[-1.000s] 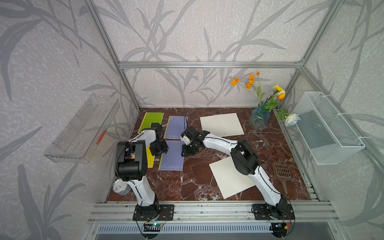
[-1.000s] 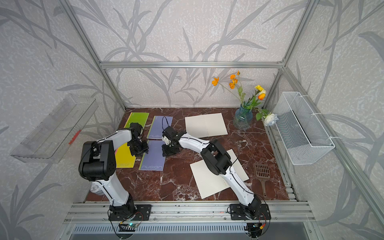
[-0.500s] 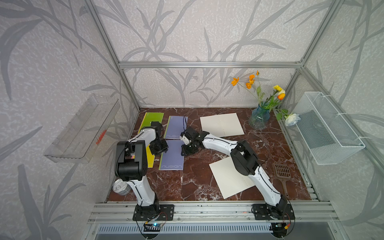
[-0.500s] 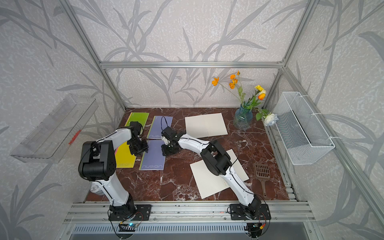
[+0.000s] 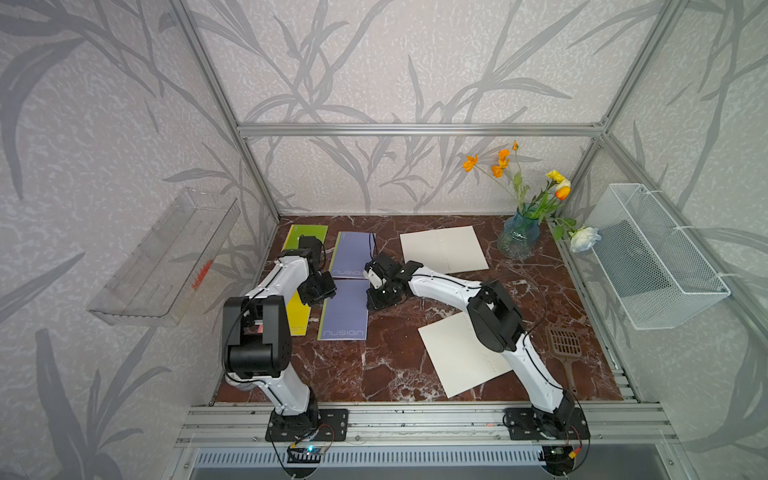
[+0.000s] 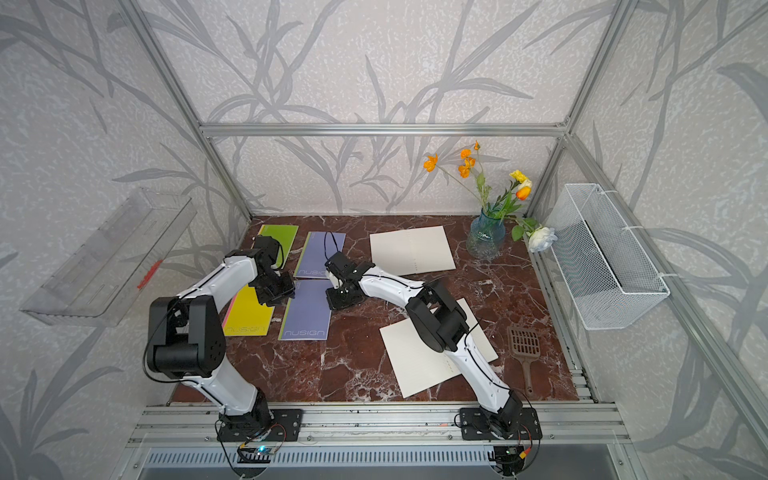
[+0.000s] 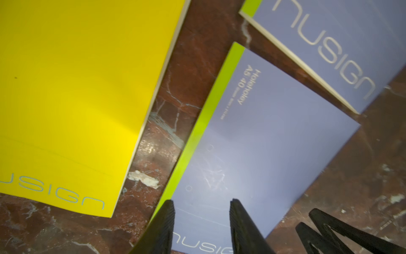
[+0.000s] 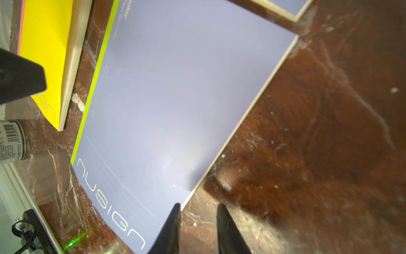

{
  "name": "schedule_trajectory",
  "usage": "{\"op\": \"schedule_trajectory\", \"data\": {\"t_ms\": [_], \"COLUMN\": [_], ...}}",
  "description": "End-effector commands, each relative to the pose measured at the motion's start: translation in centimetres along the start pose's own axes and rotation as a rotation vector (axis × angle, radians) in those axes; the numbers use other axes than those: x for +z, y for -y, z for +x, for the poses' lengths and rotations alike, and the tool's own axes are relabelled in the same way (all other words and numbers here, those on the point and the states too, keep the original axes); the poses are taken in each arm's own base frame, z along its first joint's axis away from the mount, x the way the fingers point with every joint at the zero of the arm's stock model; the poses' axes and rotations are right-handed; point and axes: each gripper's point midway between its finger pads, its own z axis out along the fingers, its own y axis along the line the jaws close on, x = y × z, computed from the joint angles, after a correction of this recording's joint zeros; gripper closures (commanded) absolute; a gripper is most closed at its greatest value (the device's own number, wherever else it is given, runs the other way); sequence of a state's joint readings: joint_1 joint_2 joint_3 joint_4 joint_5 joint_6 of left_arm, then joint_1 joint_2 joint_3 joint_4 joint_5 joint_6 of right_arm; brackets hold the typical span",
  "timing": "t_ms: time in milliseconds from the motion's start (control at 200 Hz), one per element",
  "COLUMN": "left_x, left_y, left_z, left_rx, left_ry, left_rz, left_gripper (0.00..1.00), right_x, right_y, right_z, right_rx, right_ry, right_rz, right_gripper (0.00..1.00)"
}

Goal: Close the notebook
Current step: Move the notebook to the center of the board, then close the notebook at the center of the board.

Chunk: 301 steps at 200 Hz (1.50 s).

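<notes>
A clear tray (image 5: 166,266) hangs on the left wall with a small red thing (image 5: 202,272) in it; what that is cannot be told. On the marble table (image 5: 374,365), at the left, lie a green notebook (image 5: 305,235) and a yellow notebook (image 6: 249,316), both shut. The left gripper (image 7: 201,203) hovers over the near purple notebook (image 5: 344,311), its fingers (image 7: 168,217) partly apart with nothing between them. That notebook lies shut and flat, just right of the yellow one; a second purple notebook (image 5: 353,255) lies shut behind it. The right gripper (image 8: 198,207) stands at the near purple notebook's right edge, one of its fingers (image 8: 173,220) over the cover corner and the other over bare marble, a narrow gap between them, holding nothing. Farther right lie two open notebooks, the far one (image 5: 442,249) and the near one (image 5: 457,357), pages up. A blue vase (image 5: 515,239) holds orange and yellow flowers (image 5: 503,160). A brown scoop (image 5: 565,347) lies near the right edge. A white wire basket (image 5: 660,257) hangs on the right wall.
</notes>
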<state>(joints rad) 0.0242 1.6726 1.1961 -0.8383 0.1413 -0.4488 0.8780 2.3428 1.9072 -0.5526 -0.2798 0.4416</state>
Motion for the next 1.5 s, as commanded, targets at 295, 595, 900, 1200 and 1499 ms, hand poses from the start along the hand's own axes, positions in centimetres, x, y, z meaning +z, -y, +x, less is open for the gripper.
{"op": "schedule_trajectory", "data": {"t_ms": [295,595,900,1200,1499], "left_x": [-2.8,-1.8,-2.3,-1.5,-0.6], "left_y": [4.5,7.7,12.4,14.4,15.3], "left_z": [3.2,5.8,8.2,9.2,9.7], "left_rx": [0.065,0.104,0.152,0.192,0.210], "left_ry": [0.021,-0.008,-0.016,-0.046,-0.071], "left_rz": [0.129,0.216,0.357,0.379,0.383], "left_gripper": [0.54,0.54,0.53,0.52,0.52], "right_x": [-8.9,-13.1,-15.2,-14.2,-13.9], "right_y": [3.7,12.2,15.7,15.9,16.6], "right_z": [2.7,9.6,15.3,18.7,19.9], "right_rx": [0.008,0.155,0.258,0.322,0.336], "right_ry": [0.086,0.033,-0.026,-0.087,-0.115], "right_rz": [0.133,0.250,0.302,0.280,0.307], "right_gripper": [0.70,0.70,0.70,0.74,0.78]}}
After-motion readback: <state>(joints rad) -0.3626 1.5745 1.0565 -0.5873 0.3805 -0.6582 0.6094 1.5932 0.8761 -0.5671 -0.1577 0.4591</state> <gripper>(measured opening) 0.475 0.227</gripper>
